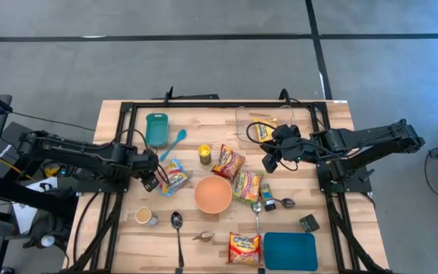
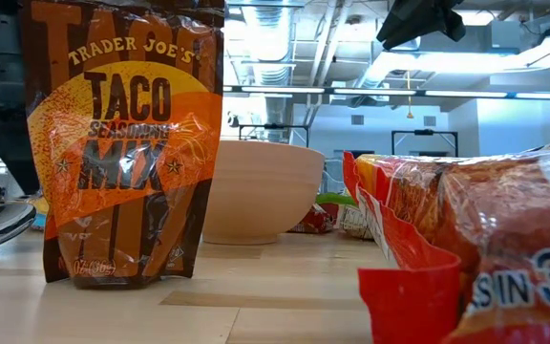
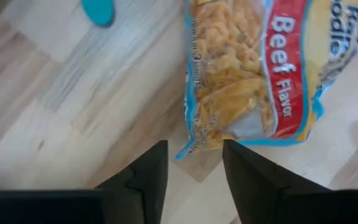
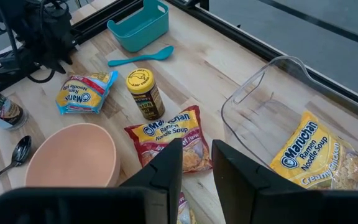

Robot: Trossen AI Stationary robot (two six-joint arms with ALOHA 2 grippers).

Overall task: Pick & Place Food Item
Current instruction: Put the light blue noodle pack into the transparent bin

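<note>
A blue-edged beef ramen packet (image 1: 175,176) (image 3: 253,68) lies flat on the wooden table. My left gripper (image 1: 155,180) (image 3: 194,177) points steeply down at its left end, open, with the packet's clear sealed corner (image 3: 197,155) lying between the fingertips; I cannot tell whether they touch it. My right gripper (image 1: 271,157) (image 4: 196,165) hangs high over the table's right half, slightly open, with nothing between its fingers. Behind it a clear container (image 1: 258,122) (image 4: 272,93) holds a yellow ramen packet (image 4: 312,152).
A red ramen packet (image 1: 227,161), a jar (image 1: 204,154) and a pink bowl (image 1: 214,194) sit mid-table. A teal bin (image 1: 157,129) and teal spoon (image 1: 175,143) lie far left. More packets (image 1: 244,248), spoons (image 1: 177,228), a cup (image 1: 145,217) and a teal lid (image 1: 290,251) fill the near side.
</note>
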